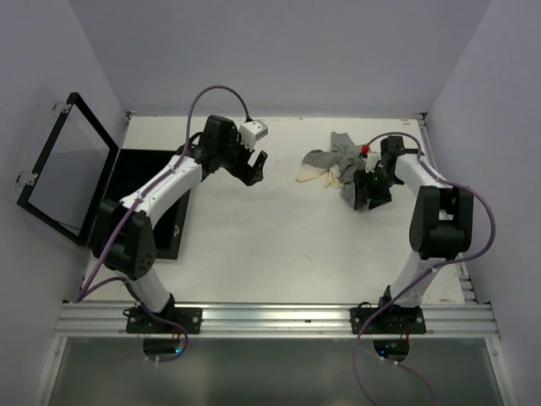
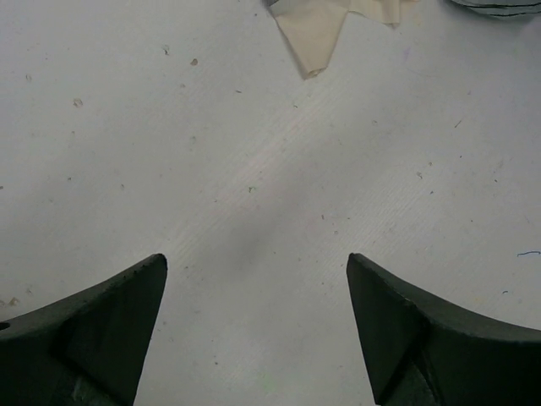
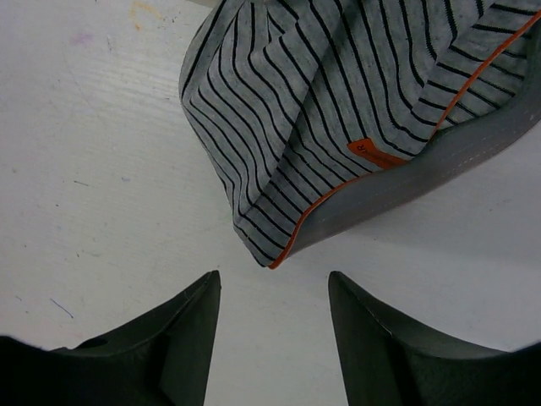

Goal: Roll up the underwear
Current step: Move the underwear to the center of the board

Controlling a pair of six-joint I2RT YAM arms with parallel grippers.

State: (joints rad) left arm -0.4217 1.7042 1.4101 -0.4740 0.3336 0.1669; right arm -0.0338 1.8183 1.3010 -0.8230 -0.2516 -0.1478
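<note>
Underwear point(image 1: 338, 165) lies in a loose pile on the far right part of the bench point(image 1: 254, 245): grey pieces on top, and a cream garment point(image 1: 317, 175) spilling out on the pile's left side. In the right wrist view, the closest piece is a striped grey garment point(image 3: 338, 101), grey with thin black stripes and orange trim point(image 3: 473, 72) along the hem. An orange label point(image 3: 372, 152) is sewn at the seam. It has dark print on it, possibly a brand name, but it is too small to read. No other writing is visible.

The right end effector point(image 3: 275, 281) sits just short of the striped garment's lowest corner. Its jaws are partly spread with only bare bench between them, pinching nothing. The right arm is folded, with the elbow high at the right edge and the forearm angled back toward the pile's near-right side point(image 1: 370, 194).

The left end effector point(image 2: 256, 258) has its jaws spread wide over bare bench and holds nothing. A corner of the cream garment point(image 2: 317, 34) shows well ahead of it. The left arm stretches forward and inward, with its wrist near mid-bench, left of the pile point(image 1: 254, 167).

A black box point(image 1: 144, 203) sits at the far left with its lid point(image 1: 68, 169) swung open, well apart from the pile.
</note>
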